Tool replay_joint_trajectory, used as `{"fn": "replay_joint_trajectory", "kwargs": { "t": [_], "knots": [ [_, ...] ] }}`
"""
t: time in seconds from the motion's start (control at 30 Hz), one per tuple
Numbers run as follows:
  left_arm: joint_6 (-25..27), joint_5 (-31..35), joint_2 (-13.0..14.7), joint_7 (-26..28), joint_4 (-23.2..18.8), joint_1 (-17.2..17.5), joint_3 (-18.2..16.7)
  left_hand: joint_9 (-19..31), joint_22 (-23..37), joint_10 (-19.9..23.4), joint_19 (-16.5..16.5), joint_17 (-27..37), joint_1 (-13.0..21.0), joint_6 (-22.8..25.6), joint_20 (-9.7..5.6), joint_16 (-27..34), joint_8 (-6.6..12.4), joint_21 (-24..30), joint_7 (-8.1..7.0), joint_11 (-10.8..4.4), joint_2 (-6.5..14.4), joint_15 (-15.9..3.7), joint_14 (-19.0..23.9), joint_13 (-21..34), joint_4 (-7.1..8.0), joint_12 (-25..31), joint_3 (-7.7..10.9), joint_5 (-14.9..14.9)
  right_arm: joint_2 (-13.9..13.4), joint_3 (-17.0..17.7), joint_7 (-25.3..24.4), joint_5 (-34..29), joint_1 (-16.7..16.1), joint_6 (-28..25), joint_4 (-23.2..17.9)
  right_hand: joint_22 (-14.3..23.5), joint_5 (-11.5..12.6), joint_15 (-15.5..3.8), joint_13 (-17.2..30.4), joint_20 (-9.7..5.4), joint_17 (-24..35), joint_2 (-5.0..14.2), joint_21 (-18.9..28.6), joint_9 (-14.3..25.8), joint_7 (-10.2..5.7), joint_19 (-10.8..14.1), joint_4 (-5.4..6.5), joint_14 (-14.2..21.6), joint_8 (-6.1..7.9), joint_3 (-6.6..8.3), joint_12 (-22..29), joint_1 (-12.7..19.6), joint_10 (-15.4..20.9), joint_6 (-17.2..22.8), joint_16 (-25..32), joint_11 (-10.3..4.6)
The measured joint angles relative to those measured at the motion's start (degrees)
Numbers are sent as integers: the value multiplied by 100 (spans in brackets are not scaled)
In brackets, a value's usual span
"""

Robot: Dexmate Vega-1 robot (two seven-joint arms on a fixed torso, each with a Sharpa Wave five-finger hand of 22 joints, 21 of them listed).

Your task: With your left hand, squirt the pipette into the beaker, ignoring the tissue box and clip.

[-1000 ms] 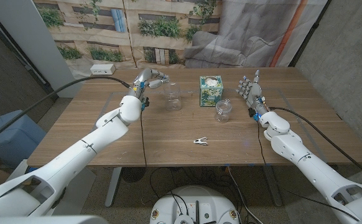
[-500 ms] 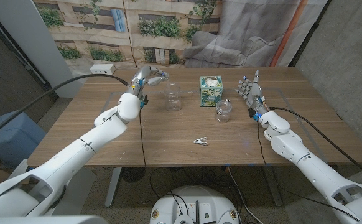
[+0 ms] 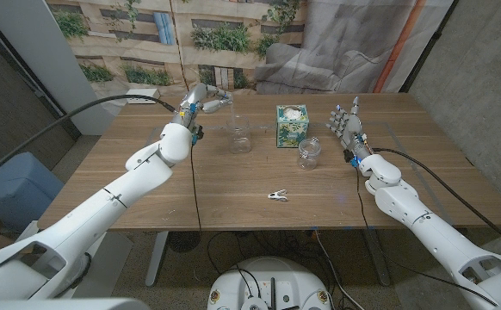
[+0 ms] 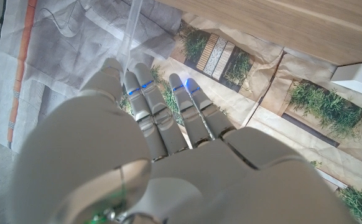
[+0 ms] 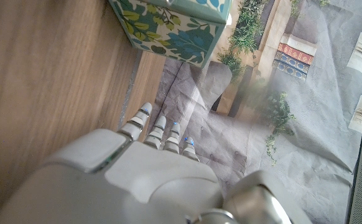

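Observation:
The clear beaker (image 3: 239, 133) stands on the wooden table (image 3: 233, 185), left of the tissue box. My left hand (image 3: 204, 98) is raised over the far left part of the table, its fingers above the beaker. In the left wrist view the left hand (image 4: 156, 143) pinches a thin clear pipette (image 4: 131, 31) between thumb and fingers, its tube reaching out past the fingertips. My right hand (image 3: 347, 125) stands at the right with its fingers spread upward, holding nothing.
A green patterned tissue box (image 3: 291, 126) sits at centre back. A second clear glass jar (image 3: 309, 152) stands just right of it. A small white clip (image 3: 276, 195) lies toward the front. A white power strip (image 3: 143, 96) lies on the table at its far left corner.
My left hand has risen a little, with the pipette still in it. The right hand has stayed put.

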Motion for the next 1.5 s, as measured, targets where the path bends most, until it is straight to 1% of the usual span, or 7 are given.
{"fn": "replay_joint_trajectory", "kwargs": {
  "t": [0.87, 1.13, 1.17, 1.33, 1.37, 1.47, 1.5],
  "knots": [
    [719, 83, 469, -143, -1037, 332, -472, 0, 0, -41, 1, -30, -30, -48, 0, 0, 0, 0, 27, 2, 30, -10, -10, -1, 1, 0, 49, 0, -3, -1, 1, 5, 1, 0, 3, 0, 0, 0, 0, 0, 0, 0, 0, 0, 0, 0, 0, 0, 0, 0, 0, 0, 0, 0, 0, 0],
    [761, 83, 577, -148, -1339, 427, -608, 0, 0, -59, 1, -29, -60, -59, 0, 0, 0, 0, 20, 20, 61, -10, -10, -1, -13, 0, 83, 0, -3, -1, 0, 5, 1, 0, 3, 0, 0, 0, 0, 0, 0, 0, 0, 0, 0, 0, 0, 0, 0, 0, 0, 0, 0, 0, 0, 0],
    [879, 82, 588, -184, -1368, 437, -622, 0, 0, -62, 1, -29, -60, -69, 0, 0, 0, 0, 30, 23, 61, -10, -10, -1, -5, 0, 91, 0, -4, 0, 0, 5, 1, 0, 3, 0, 0, 0, 0, 0, 0, 0, 0, 0, 0, 0, 0, 0, 0, 0, 0, 0, 0, 0, 0, 0],
    [926, 63, 611, -209, -1435, 460, -655, 0, 0, -62, 1, -29, -41, -63, 0, 0, 0, 0, 51, 23, 80, -10, -10, -1, 0, 0, 97, 0, -4, 0, 0, 5, 1, 0, 3, 0, 0, 0, 0, 0, 0, 0, 0, 0, 0, 0, 0, 0, 0, 0, 0, 0, 0, 0, 0, 0],
    [947, 53, 650, -219, -1540, 500, -710, 0, 0, -62, 1, -29, -36, -63, 0, 0, 0, 0, 51, 24, 86, -10, -10, -1, 0, 0, 97, 0, -4, 0, 0, 5, 1, 0, 3, 0, 0, 0, 0, 0, 0, 0, 0, 0, 0, 0, 0, 0, 0, 0, 0, 0, 0, 0, 0, 0],
    [962, 43, 650, -224, -1540, 500, -710, -1, 0, -64, 1, -29, -57, -62, 0, 0, 0, 0, 52, 22, 109, -10, -10, -1, -23, 0, 120, 0, -4, 0, 0, 5, 1, 0, 3, 0, 0, 0, 0, 0, 0, 0, 0, 0, 0, 0, 0, 0, 0, 0, 0, 0, 0, 0, 0, 0],
    [968, 37, 700, -224, -1677, 575, -792, 0, 0, -64, 1, -29, -51, -61, 0, 0, 0, 0, 53, 22, 116, -10, -10, -1, -24, 0, 120, 0, -4, 0, -2, 5, 1, 0, 3, 0, 0, 0, 0, 0, 0, 0, 0, 0, 0, 0, 0, 0, 0, 0, 0, 0, 0, 0, 0, 0]
  ]
}}
